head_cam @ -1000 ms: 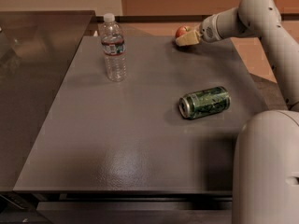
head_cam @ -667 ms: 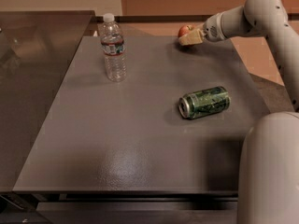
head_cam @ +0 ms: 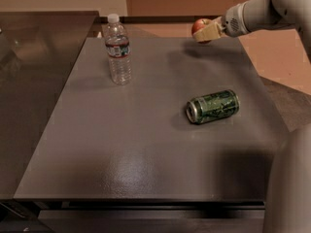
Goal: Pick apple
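Observation:
The small red apple (head_cam: 199, 26) is held in my gripper (head_cam: 204, 32) above the far right part of the grey table (head_cam: 146, 144), lifted off the surface with its shadow below on the tabletop. The tan fingers (head_cam: 209, 33) are shut around the apple and cover its lower right side. My white arm reaches in from the upper right.
A green can (head_cam: 213, 106) lies on its side at the right middle of the table. A clear water bottle (head_cam: 118, 50) stands upright at the far left. A dark counter (head_cam: 39, 57) adjoins the table's left. My white base (head_cam: 291, 188) fills the lower right corner.
The gripper has risen with the apple in it, lifting it off the table's far edge. The can and the bottle have not moved.

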